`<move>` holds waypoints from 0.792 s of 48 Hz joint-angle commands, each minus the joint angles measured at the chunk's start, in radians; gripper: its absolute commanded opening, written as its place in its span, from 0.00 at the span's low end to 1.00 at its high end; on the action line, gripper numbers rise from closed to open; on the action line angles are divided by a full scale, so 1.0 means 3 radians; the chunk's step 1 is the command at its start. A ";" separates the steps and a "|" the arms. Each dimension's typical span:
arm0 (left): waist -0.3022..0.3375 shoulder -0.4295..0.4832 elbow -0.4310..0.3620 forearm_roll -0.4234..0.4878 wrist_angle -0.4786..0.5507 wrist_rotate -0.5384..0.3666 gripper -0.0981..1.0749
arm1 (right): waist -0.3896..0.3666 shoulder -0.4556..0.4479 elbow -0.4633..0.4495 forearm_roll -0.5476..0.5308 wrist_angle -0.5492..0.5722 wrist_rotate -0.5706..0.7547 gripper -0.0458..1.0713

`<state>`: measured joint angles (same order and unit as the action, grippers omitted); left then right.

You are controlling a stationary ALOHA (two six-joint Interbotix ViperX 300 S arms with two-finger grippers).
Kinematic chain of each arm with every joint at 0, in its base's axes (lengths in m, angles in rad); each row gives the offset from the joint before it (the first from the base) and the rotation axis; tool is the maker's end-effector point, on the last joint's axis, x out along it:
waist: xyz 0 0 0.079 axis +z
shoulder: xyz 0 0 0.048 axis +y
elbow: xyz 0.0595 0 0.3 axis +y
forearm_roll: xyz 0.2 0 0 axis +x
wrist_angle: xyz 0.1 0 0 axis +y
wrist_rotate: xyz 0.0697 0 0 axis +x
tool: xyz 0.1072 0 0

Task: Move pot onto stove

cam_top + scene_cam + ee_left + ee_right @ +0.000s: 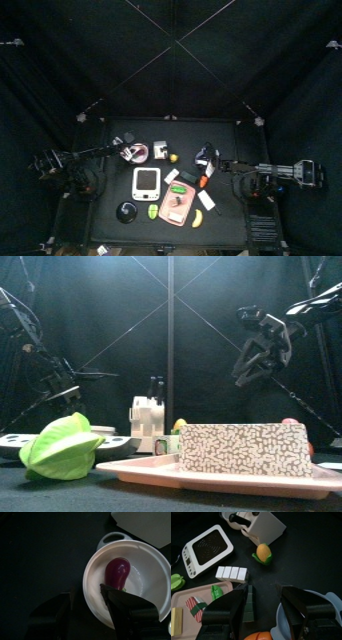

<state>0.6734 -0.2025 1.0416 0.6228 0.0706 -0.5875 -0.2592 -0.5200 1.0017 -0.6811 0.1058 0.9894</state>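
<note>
black worktop: my left tool [100, 614] wide open, empty, over pot [130, 582]. looks light, stiff, slippery; grip the rim.

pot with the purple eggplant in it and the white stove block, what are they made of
The round white pot looks like smooth moulded plastic, with a soft sheen on its rim. The purple eggplant seems glossy plastic, showing a highlight. The flat white stove appears matte plastic, with a printed dark burner.
</note>
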 commanded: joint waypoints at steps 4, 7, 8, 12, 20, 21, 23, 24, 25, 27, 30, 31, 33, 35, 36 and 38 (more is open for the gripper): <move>0.0015 0.0056 -0.0087 0.0010 -0.0010 -0.0005 0.76 | -0.0005 -0.0015 -0.0010 0.0036 0.0005 0.0005 0.78; 0.0015 0.0061 -0.0087 0.0005 -0.0010 -0.0005 0.73 | -0.0005 -0.0015 0.0000 0.0051 0.0010 0.0005 0.78; 0.0015 0.0061 -0.0082 0.0005 -0.0010 -0.0005 0.71 | 0.0000 -0.0015 0.0000 0.0061 0.0015 0.0005 0.78; 0.0015 0.0061 -0.0082 0.0010 -0.0010 -0.0005 0.65 | -0.0005 -0.0015 0.0010 0.0087 0.0015 0.0005 0.78; 0.0010 0.0061 -0.0082 0.0005 -0.0005 -0.0005 0.54 | -0.0005 -0.0010 0.0020 0.0102 0.0015 0.0005 0.78; 0.0010 0.0056 -0.0087 0.0005 -0.0005 -0.0005 0.53 | -0.0005 -0.0010 0.0020 0.0102 0.0015 0.0005 0.78; 0.0015 0.0046 -0.0087 0.0005 -0.0005 -0.0005 0.52 | -0.0005 -0.0010 0.0020 0.0107 0.0015 0.0005 0.78; 0.0010 0.0036 -0.0087 0.0005 -0.0005 -0.0005 0.51 | 0.0000 -0.0005 0.0020 0.0112 0.0015 0.0005 0.78; 0.0010 0.0031 -0.0087 0.0005 0.0000 -0.0005 0.50 | -0.0005 -0.0005 0.0020 0.0112 0.0015 0.0005 0.78; 0.0010 0.0010 -0.0087 0.0005 0.0010 -0.0005 0.50 | 0.0000 0.0000 0.0020 0.0118 0.0020 0.0005 0.78; 0.0005 -0.0026 -0.0087 0.0005 0.0036 -0.0005 0.50 | -0.0005 0.0000 0.0020 0.0128 0.0026 0.0005 0.78; 0.0000 -0.0051 -0.0087 0.0005 0.0051 -0.0005 0.50 | -0.0005 0.0000 0.0020 0.0133 0.0031 0.0005 0.78; 0.0000 -0.0087 -0.0087 0.0005 0.0072 -0.0005 0.50 | -0.0005 0.0005 0.0020 0.0138 0.0041 0.0005 0.78; -0.0005 -0.0123 -0.0087 0.0005 0.0092 -0.0005 0.50 | -0.0005 0.0010 0.0020 0.0143 0.0046 0.0005 0.78; -0.0005 -0.0143 -0.0087 0.0000 0.0107 -0.0005 0.50 | -0.0005 0.0010 0.0020 0.0143 0.0051 0.0005 0.78; -0.0005 -0.0184 -0.0087 0.0005 0.0128 0.0000 0.50 | -0.0005 0.0010 0.0010 0.0143 0.0056 0.0005 0.78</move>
<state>0.6719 -0.2286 1.0370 0.6228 0.1012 -0.5906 -0.2592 -0.5108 1.0186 -0.6397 0.1212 0.9894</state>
